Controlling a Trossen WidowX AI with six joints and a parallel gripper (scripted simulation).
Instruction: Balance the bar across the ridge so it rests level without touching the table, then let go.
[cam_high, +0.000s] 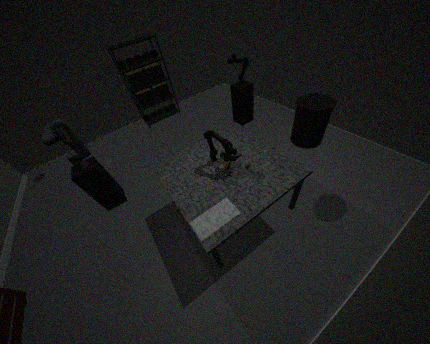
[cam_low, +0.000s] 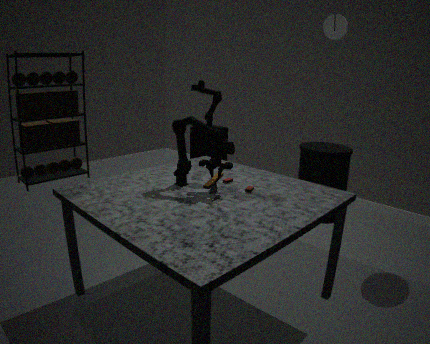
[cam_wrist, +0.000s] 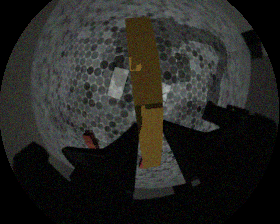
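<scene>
Yellow-orange bar (cam_high: 227, 164) (cam_low: 212, 181) (cam_wrist: 145, 65) between your gripper's fingers; the gripper (cam_low: 215, 172) (cam_wrist: 149, 123) is partly closed, clamped on it. Wrist view: the bar runs lengthwise up the middle, dark fingers on both sides, a shadow line across it. Exterior view: it sits slanted, low over the mottled stone-look table (cam_high: 200, 187) (cam_low: 200, 245) (cam_wrist: 100, 65). Whether it touches the ridge, you cannot tell; too dark and small there.

Two small red blocks, a nearer one (cam_low: 249, 189) and another (cam_low: 228, 180), lie on the tabletop near your gripper, apart from each other. Your black arm (cam_high: 212, 145) (cam_low: 181, 150) stands on the table, bent over at the top. A pale rectangle (cam_high: 215, 219) lies by one table edge.

Farther out: a dark cylindrical bin (cam_high: 311, 122) (cam_low: 325, 165), a second arm (cam_high: 245, 67) (cam_low: 215, 106) on a dark pedestal (cam_high: 242, 102) (cam_low: 207, 142), and a metal shelf rack (cam_high: 124, 84) (cam_low: 85, 117). Round clock (cam_low: 335, 27) high on the wall.
</scene>
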